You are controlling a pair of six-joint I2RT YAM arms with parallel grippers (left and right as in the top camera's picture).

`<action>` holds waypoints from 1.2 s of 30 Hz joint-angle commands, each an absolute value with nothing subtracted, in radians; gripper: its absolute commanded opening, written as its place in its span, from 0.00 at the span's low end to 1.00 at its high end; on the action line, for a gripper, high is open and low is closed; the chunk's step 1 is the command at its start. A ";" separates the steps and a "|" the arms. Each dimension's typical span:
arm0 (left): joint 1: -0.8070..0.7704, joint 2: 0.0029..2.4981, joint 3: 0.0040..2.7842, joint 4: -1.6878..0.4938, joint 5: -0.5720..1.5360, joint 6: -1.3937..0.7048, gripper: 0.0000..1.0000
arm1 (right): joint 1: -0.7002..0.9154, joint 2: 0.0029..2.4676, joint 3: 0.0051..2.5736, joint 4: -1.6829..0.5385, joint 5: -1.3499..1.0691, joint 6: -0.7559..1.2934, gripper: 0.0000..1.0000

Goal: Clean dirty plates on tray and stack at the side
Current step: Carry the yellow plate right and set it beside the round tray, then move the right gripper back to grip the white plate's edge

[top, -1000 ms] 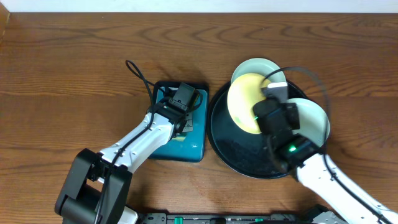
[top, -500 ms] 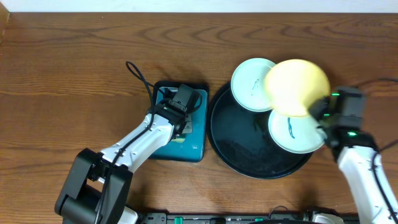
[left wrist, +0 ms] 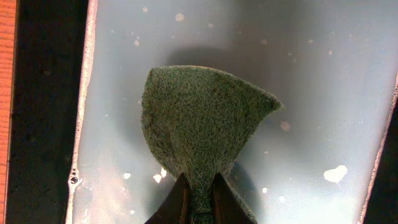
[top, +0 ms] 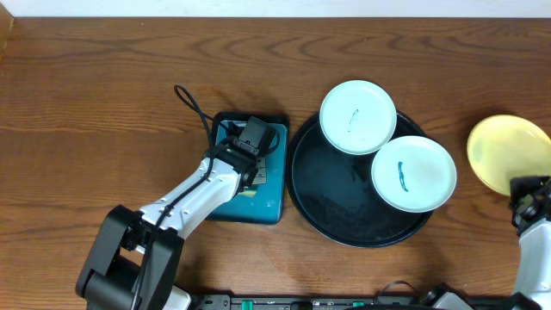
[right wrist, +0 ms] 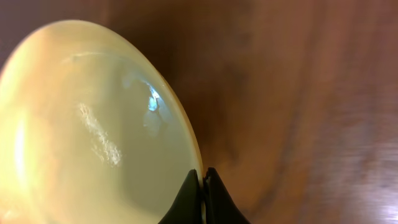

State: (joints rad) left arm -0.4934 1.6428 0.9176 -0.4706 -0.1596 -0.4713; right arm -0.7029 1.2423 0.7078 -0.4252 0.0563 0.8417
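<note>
Two mint-white plates with blue-green smears rest on the round black tray (top: 331,211): one (top: 358,116) overlaps its back rim, the other (top: 413,173) lies at its right. My right gripper (top: 527,191) is shut on the rim of the pale yellow plate (top: 506,153) and holds it over the table right of the tray; in the right wrist view the plate (right wrist: 87,130) is pinched between the jaws (right wrist: 203,180). My left gripper (left wrist: 198,186) is shut on a green scouring pad (left wrist: 199,124) over the teal tray (top: 263,202).
The teal tray has pale specks on its bottom. A black cable (top: 191,103) loops over the table behind the left arm. The overhead picture's right edge is close to the yellow plate.
My right arm has carried the yellow plate from above the black tray out to the right, past the tray's rim. The left arm has not moved.
</note>
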 commanded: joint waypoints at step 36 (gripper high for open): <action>-0.489 1.646 0.910 -0.466 -0.165 -0.465 0.08 | -0.676 1.528 0.723 -0.488 -0.643 0.114 0.47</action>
State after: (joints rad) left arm -0.4934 1.6428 0.9176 -0.4664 -0.1596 -0.4713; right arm -0.7010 1.5311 0.7136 -0.4641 -0.6964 0.1993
